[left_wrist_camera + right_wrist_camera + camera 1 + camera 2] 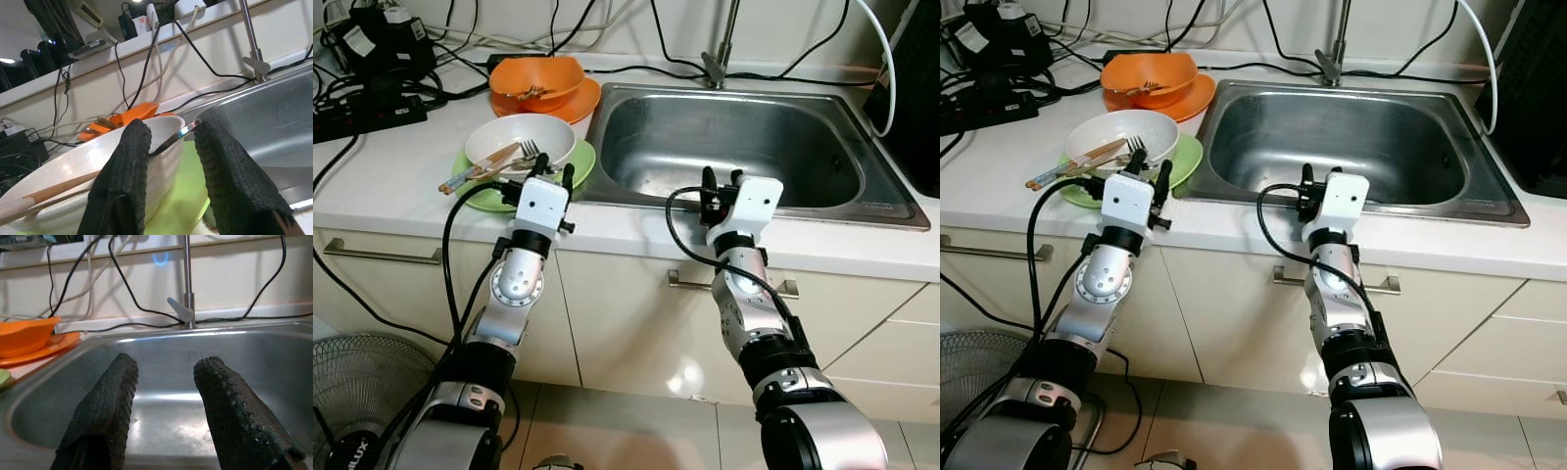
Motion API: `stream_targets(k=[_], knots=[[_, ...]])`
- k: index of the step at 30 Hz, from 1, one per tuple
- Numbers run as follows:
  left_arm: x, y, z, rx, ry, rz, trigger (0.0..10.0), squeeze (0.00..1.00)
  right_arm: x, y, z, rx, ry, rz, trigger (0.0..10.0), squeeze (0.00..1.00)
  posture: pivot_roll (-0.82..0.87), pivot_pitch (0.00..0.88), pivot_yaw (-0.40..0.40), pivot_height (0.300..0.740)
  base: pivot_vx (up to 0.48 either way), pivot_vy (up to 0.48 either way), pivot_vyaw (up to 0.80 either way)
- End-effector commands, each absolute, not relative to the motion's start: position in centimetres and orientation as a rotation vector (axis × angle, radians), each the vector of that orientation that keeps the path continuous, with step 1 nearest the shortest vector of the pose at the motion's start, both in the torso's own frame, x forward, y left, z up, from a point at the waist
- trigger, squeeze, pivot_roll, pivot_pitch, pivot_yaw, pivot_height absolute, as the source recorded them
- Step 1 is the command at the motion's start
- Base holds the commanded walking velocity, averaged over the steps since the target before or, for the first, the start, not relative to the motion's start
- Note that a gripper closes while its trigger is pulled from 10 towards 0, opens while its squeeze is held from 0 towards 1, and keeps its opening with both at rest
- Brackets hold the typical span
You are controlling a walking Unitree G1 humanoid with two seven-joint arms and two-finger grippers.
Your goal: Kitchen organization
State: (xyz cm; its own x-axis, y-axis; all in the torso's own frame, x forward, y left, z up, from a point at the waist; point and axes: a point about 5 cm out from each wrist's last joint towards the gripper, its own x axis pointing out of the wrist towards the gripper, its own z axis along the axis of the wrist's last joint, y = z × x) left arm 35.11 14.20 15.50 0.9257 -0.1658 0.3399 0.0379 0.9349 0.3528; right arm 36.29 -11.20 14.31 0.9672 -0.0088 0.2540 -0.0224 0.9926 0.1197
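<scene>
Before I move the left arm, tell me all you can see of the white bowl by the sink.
The white bowl is round, glossy, ceramic or plastic by its look, and sits upright on a green plate on the counter, left of the sink. A metal fork and wooden chopsticks lie across it, their ends sticking out over the rim. The left end effector, fingers open, hovers at its near rim; contact cannot be told.

Head stereo pair looks down at counter point(401, 176), sink point(744, 147). Left wrist camera sits low, close on white bowl point(88, 166). Right wrist camera faces sink, tap point(186, 293). All share sink.
</scene>
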Motion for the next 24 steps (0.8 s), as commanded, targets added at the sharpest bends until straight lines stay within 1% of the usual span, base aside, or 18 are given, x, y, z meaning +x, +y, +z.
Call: stream_targets(k=[1,3,4,5,9,10,11,12,24], knots=[[35.32,13.88,15.84,0.344,-0.389,-0.116,10.0,0.00,36.54,-11.12,15.00,0.123,-0.285,0.009,10.0,0.00,0.14,0.000,0.039,0.740,0.000,0.000,0.00],[35.32,13.83,15.85,0.342,-0.389,-0.120,10.0,0.00,36.53,-11.11,14.99,0.124,-0.285,0.009,10.0,0.00,0.14,0.000,0.039,0.740,0.000,0.000,0.00],[35.34,13.71,15.97,0.342,-0.394,-0.126,8.4,0.00,36.53,-11.09,14.97,0.124,-0.286,0.009,10.0,0.00,0.15,0.000,0.040,0.740,0.000,0.000,0.00],[35.36,13.60,16.12,0.342,-0.400,-0.129,8.1,0.00,36.52,-11.07,14.95,0.125,-0.285,0.009,10.0,0.00,0.15,0.000,0.039,0.740,0.000,0.000,0.00],[35.46,13.47,16.33,0.342,-0.406,-0.131,7.8,0.00,36.51,-10.97,14.90,0.127,-0.284,0.012,10.0,0.00,0.15,0.000,0.041,0.740,0.000,0.000,0.00],[35.48,13.47,16.32,0.343,-0.406,-0.132,6.0,0.00,36.52,-10.93,14.91,0.127,-0.284,0.013,10.0,0.00,0.15,0.000,0.042,0.740,0.000,0.000,0.00],[35.49,13.47,16.32,0.343,-0.406,-0.132,6.0,0.00,36.52,-10.90,14.92,0.127,-0.284,0.014,10.0,0.00,0.15,0.000,0.042,0.740,0.000,0.000,0.00],[35.50,13.46,16.32,0.344,-0.407,-0.134,0.0,0.00,36.53,-10.88,14.93,0.128,-0.285,0.014,10.0,0.00,0.15,0.000,0.043,0.740,0.000,0.000,0.00],[35.64,13.12,16.62,0.353,-0.419,-0.148,0.0,0.00,36.50,-11.01,14.86,0.128,-0.287,0.008,10.0,0.00,0.15,0.000,0.048,0.740,0.000,0.000,0.00]])
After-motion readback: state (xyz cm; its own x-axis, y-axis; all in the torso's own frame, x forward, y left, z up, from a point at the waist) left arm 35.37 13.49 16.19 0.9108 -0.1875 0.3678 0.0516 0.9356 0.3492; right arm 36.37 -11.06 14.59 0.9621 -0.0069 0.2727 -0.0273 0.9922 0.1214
